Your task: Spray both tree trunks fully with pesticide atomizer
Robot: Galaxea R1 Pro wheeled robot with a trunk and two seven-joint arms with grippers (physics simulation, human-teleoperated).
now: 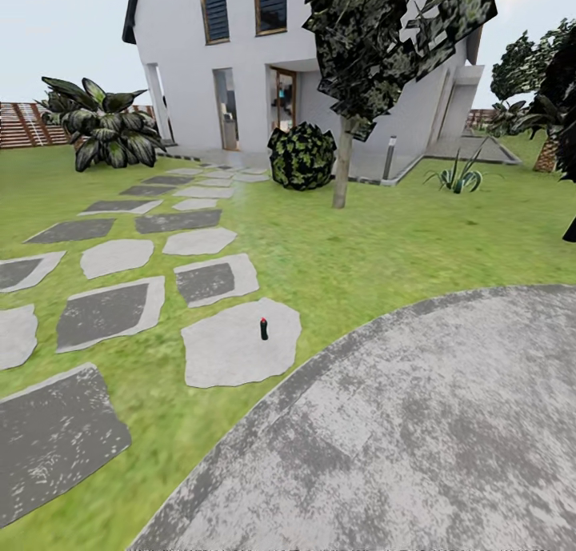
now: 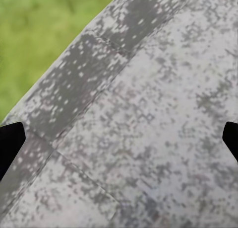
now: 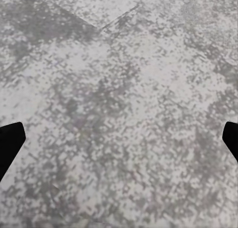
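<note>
The pesticide atomizer (image 1: 263, 329), a small dark bottle with a red top, stands upright on a pale grey stone slab (image 1: 232, 351) of the floor, just left of the paved circle. A tree with a grey-brown trunk (image 1: 343, 163) and a dark ragged crown (image 1: 384, 31) rises in front of the white house. My left gripper (image 2: 119, 141) is open over the paved circle's edge, with grass beside it. Over the paving itself my right gripper (image 3: 119, 141) is open too. Each shows only dark fingertips (image 2: 10, 143) (image 3: 10, 143) set far apart, with nothing between them.
The grey paved circle (image 1: 416, 439) spreads across the near right. Stone slabs (image 1: 112, 311) lead toward the house (image 1: 240, 71). A round bush (image 1: 302, 157), a leafy plant (image 1: 104, 127), a lamp post (image 1: 389, 157) and a fence (image 1: 24, 125) stand farther off.
</note>
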